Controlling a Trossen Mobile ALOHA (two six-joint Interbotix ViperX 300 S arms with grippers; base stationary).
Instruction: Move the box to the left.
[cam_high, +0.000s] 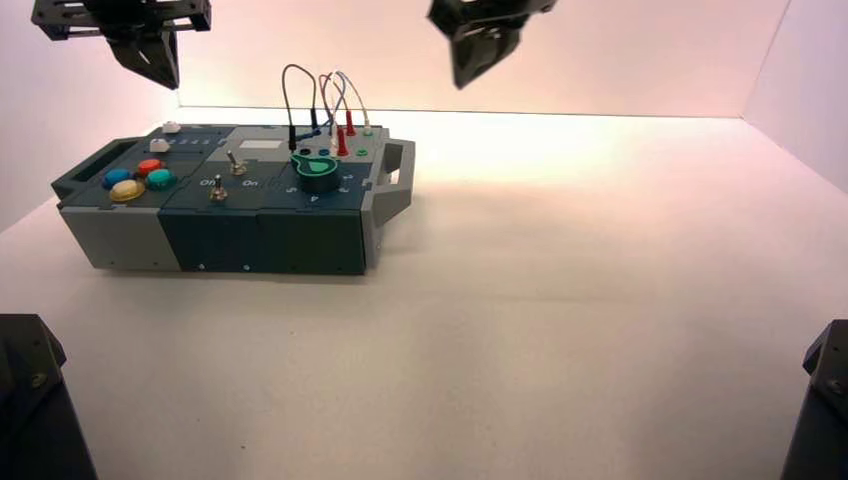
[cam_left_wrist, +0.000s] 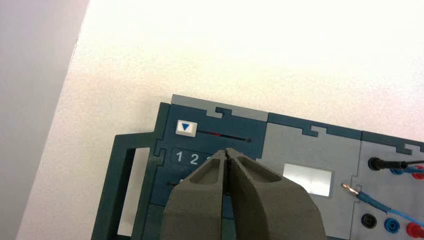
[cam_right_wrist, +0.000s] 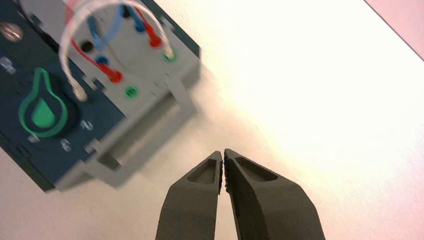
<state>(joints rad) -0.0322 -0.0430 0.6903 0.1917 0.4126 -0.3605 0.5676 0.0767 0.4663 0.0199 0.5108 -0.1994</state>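
Nearest, at the left and right corners of the high view, stand dark mechanical parts (cam_high: 35, 400). Beyond them, on the left part of the pale table (cam_high: 500, 330), sits the dark teal-grey box (cam_high: 270, 240). Along its near left side are blue (cam_high: 116, 178), yellow (cam_high: 127, 190), red (cam_high: 149, 166) and green buttons (cam_high: 160, 179). To their right come two toggle switches (cam_high: 218, 190), then the green knob (cam_high: 316, 172).

Farther back lie two white-capped sliders (cam_high: 171, 127) on the left and looped wires (cam_high: 290, 80) on the light grey section (cam_high: 378, 143) at the right. One slider's cap, marked with a blue triangle, sits at the handle end of its slot.

The left gripper (cam_high: 175, 87) has its fingers (cam_left_wrist: 197, 200) pressed together, gripping nothing; it hangs above the box's far left end, pointing down. The right gripper (cam_high: 460, 86) has its fingers (cam_right_wrist: 192, 200) closed to a hairline gap, also with nothing in them. It is past the right-hand handle (cam_high: 396, 178), apart from it, and slants down and to the left. Behind everything rises a pale wall (cam_high: 620, 60).
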